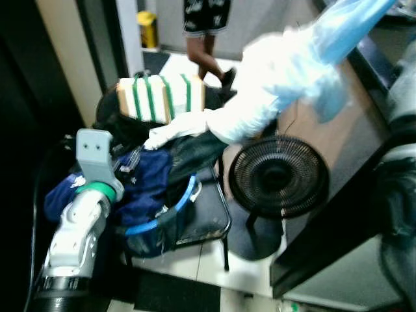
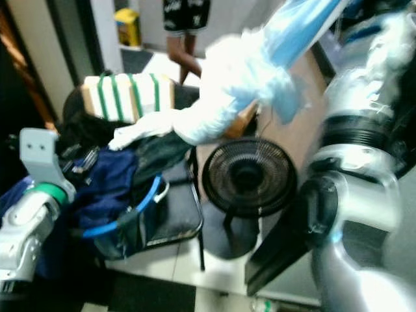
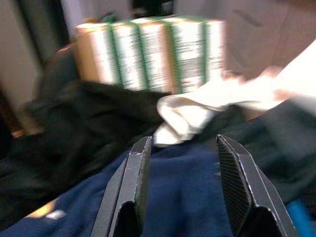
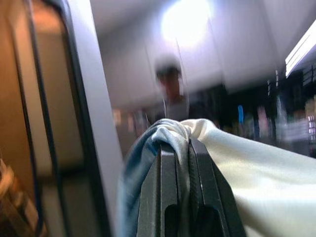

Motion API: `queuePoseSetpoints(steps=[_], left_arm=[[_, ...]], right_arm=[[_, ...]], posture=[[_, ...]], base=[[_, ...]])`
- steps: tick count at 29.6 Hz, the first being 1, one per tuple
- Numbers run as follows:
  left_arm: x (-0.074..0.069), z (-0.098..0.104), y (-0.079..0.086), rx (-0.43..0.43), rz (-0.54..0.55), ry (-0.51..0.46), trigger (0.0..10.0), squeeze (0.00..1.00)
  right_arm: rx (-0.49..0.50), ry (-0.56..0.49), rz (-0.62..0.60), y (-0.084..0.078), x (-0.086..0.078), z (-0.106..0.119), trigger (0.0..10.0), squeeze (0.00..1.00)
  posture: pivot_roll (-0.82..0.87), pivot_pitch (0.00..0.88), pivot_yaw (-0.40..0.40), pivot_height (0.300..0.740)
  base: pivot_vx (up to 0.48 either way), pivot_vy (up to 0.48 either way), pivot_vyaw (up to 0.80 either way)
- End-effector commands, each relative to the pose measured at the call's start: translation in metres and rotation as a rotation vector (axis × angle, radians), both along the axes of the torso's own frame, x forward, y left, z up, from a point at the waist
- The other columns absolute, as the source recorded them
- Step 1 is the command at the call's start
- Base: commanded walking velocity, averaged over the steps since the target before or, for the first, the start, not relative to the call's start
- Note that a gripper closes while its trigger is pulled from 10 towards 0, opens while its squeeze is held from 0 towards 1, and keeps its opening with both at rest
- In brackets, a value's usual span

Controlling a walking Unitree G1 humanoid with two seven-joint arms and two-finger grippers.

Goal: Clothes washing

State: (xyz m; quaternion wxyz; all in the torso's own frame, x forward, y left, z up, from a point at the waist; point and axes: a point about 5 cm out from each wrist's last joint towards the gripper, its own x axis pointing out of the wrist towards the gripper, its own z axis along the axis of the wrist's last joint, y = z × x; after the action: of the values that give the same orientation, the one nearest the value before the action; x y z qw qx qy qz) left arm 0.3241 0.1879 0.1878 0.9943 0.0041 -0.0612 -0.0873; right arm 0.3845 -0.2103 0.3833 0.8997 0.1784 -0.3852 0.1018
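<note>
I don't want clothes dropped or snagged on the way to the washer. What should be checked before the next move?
1. Right hand grip on the white and light blue cloth garment: shut on a bunched fold, ok.
2. Garment lifted free: not ok; its white sleeve end lies on the dark clothes pile.
3. Left hand ready: open, over the navy blue garment, ok.
4. Round black floor fan below the hanging garment: snag risk, cannot tell.
5. Person walking behind the chair: in the way, cannot tell.
</note>
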Motion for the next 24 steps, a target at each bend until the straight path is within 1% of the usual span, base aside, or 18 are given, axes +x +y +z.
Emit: queuePoseSetpoints(steps=[1, 3, 6, 8, 10, 11, 12, 13, 14, 15, 16, 17, 18, 20, 21, 22, 23, 24], left_arm=[[-0.003, -0.005, 0.003, 0.011, 0.008, 0.009, 10.0, 0.00], [-0.004, -0.006, 0.002, 0.013, 0.007, 0.011, 10.0, 0.00], [-0.003, -0.008, -0.001, 0.012, -0.005, 0.014, 10.0, 0.00], [-0.002, -0.009, -0.002, 0.013, -0.007, 0.017, 10.0, 0.00], [0.002, -0.011, -0.004, 0.015, -0.003, 0.023, 10.0, 0.00], [0.002, -0.011, -0.004, 0.015, -0.003, 0.023, 10.0, 0.00], [0.004, -0.013, -0.006, 0.021, 0.005, 0.034, 10.0, 0.00], [0.004, -0.013, -0.006, 0.021, 0.005, 0.034, 10.0, 0.00], [0.006, -0.015, -0.008, 0.028, 0.011, 0.045, 10.0, 0.00], [0.007, -0.018, -0.009, 0.030, 0.018, 0.055, 10.0, 0.00], [0.007, -0.018, -0.009, 0.030, 0.018, 0.055, 10.0, 0.00], [0.007, -0.019, -0.010, 0.031, 0.023, 0.060, 10.0, 0.00], [0.007, -0.019, -0.010, 0.031, 0.023, 0.060, 10.0, 0.00], [0.004, -0.029, -0.009, 0.060, 0.035, 0.093, 10.0, 0.00], [0.004, -0.029, -0.009, 0.060, 0.035, 0.093, 10.0, 0.00], [0.002, -0.034, -0.009, 0.063, 0.036, 0.110, 10.0, 0.00], [0.002, -0.034, -0.009, 0.063, 0.036, 0.110, 10.0, 0.00], [0.000, -0.039, -0.011, 0.065, 0.030, 0.131, 10.0, 0.00]], right_arm=[[0.005, 0.021, -0.010, -0.001, 0.001, -0.004, 0.0, 0.00], [0.016, 0.050, -0.008, 0.000, 0.004, -0.015, 0.0, 0.00], [0.058, 0.116, 0.000, 0.002, 0.009, -0.042, 0.0, 0.00], [0.056, 0.141, 0.003, 0.004, 0.011, -0.051, 0.0, 0.00], [0.010, 0.227, 0.025, 0.013, 0.015, -0.073, 0.0, 0.00], [0.010, 0.227, 0.025, 0.013, 0.015, -0.073, 0.0, 0.00], [-0.053, 0.303, 0.049, 0.021, 0.018, -0.093, 0.0, 0.00], [-0.053, 0.303, 0.049, 0.021, 0.018, -0.093, 0.0, 0.00], [-0.114, 0.388, 0.066, 0.030, 0.019, -0.118, 0.0, 0.00], [-0.154, 0.453, 0.093, 0.039, 0.017, -0.141, 0.0, 0.00], [-0.154, 0.453, 0.093, 0.039, 0.017, -0.141, 0.0, 0.00], [-0.174, 0.490, 0.112, 0.045, 0.014, -0.154, 0.0, 0.00], [-0.174, 0.490, 0.112, 0.045, 0.014, -0.154, 0.0, 0.00], [-0.214, 0.562, 0.134, 0.058, 0.007, -0.182, 0.0, 0.00], [-0.214, 0.562, 0.134, 0.058, 0.007, -0.182, 0.0, 0.00], [-0.240, 0.606, 0.142, 0.064, 0.002, -0.198, 0.0, 0.00], [-0.240, 0.606, 0.142, 0.064, 0.002, -0.198, 0.0, 0.00], [-0.292, 0.659, 0.150, 0.072, -0.004, -0.218, 0.0, 0.00]], posture=[[0.05, 0.006, 0.005, 0.740], [0.05, 0.005, 0.008, 0.740], [0.05, 0.000, 0.007, 0.740], [0.03, 0.000, 0.009, 0.740], [0.03, 0.000, 0.009, 0.740], [0.03, 0.000, 0.009, 0.740], [0.04, 0.000, 0.008, 0.740], [0.04, 0.000, 0.008, 0.740], [0.04, 0.000, 0.008, 0.740], [0.04, 0.000, 0.007, 0.740], [0.04, 0.000, 0.007, 0.740], [0.04, 0.000, 0.007, 0.740], [0.04, 0.000, 0.007, 0.740], [0.03, 0.000, 0.004, 0.740], [0.03, 0.000, 0.004, 0.740], [0.03, 0.000, -0.001, 0.740], [0.03, 0.000, -0.001, 0.740], [0.03, 0.000, -0.014, 0.740]], base=[[0.000, 0.000, 0.00], [0.000, 0.000, 0.00], [0.000, 0.000, 0.00], [0.000, 0.000, 0.00], [0.000, 0.000, 0.00], [0.000, 0.000, 0.00], [0.000, 0.000, 0.00], [0.000, 0.000, 0.00], [0.000, 0.000, 0.00], [0.000, 0.000, 0.00], [0.000, 0.000, 0.00], [0.000, 0.000, 0.00], [0.000, 0.000, 0.00], [0.000, 0.000, 0.00], [0.000, 0.000, 0.00], [0.000, 0.000, 0.00], [0.000, 0.000, 0.00], [0.000, 0.000, 0.00]])
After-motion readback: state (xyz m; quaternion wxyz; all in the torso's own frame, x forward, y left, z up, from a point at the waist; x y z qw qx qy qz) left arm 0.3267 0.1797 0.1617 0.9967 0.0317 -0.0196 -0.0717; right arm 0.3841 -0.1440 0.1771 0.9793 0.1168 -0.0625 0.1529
